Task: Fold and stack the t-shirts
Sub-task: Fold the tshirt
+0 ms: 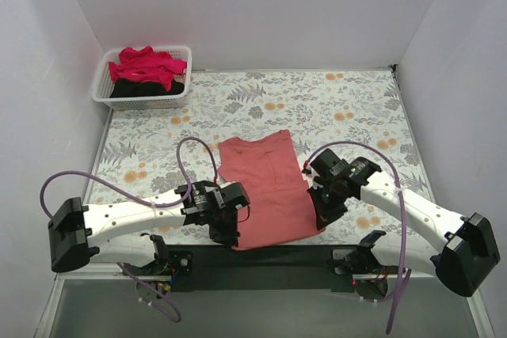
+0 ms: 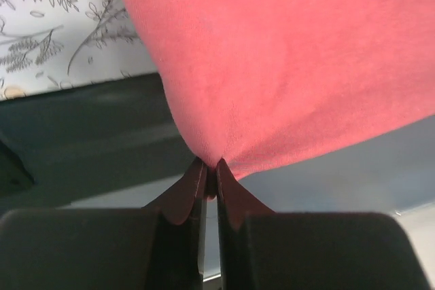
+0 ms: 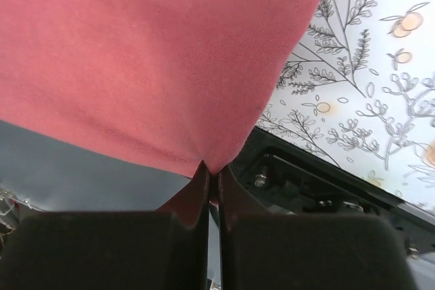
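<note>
A coral-red t-shirt [image 1: 265, 187], in a roughly rectangular shape, lies on the floral tablecloth between the arms, its near end over the table's front edge. My left gripper [image 1: 231, 237] is shut on its near left corner [image 2: 211, 157]. My right gripper [image 1: 321, 219] is shut on its near right corner [image 3: 214, 164]. Both corners are lifted, so the cloth hangs stretched from the jaws. A crimson-pink t-shirt [image 1: 142, 67] lies on a black t-shirt [image 1: 146, 89] in the basket at the far left.
The white slatted basket [image 1: 142, 100] stands at the far left corner of the floral tablecloth [image 1: 333, 108]. White walls close in the table on three sides. The black arm mount [image 1: 261, 257] runs along the near edge.
</note>
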{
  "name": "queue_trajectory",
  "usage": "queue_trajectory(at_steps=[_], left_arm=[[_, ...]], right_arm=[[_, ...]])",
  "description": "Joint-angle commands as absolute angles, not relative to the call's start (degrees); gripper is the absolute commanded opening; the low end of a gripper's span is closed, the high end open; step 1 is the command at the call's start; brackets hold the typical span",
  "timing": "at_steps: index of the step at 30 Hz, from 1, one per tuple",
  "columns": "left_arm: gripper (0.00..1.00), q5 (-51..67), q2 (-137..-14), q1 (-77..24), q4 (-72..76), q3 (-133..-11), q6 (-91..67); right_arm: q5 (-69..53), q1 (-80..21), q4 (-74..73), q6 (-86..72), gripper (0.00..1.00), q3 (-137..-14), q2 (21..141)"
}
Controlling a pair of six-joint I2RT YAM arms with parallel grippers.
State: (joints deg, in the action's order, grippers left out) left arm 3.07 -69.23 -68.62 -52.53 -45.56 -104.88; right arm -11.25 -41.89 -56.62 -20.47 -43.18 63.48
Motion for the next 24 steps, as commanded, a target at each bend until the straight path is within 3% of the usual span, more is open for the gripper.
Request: queue_trajectory(at_steps=[1, 9, 24], left_arm=[[0.0, 3.53, -64.6, -66.98, -61.68, -54.01, -105.74], [0.0, 2.63, -63.81, -50.03, -59.51, -58.98, -93.35], [0.0, 6.77, -69.25, -36.92, -52.91, -62.84, -82.89]], right_arm=[[-6.17, -41.66, -67.22, -17.15, 0.01, -52.27, 65.11], [-2.02, -39.9, -67.76, -10.74, 0.01, -75.29, 77.24], [-2.2, -35.6, -67.59, -4.84, 0.01, -94.56, 93.94]])
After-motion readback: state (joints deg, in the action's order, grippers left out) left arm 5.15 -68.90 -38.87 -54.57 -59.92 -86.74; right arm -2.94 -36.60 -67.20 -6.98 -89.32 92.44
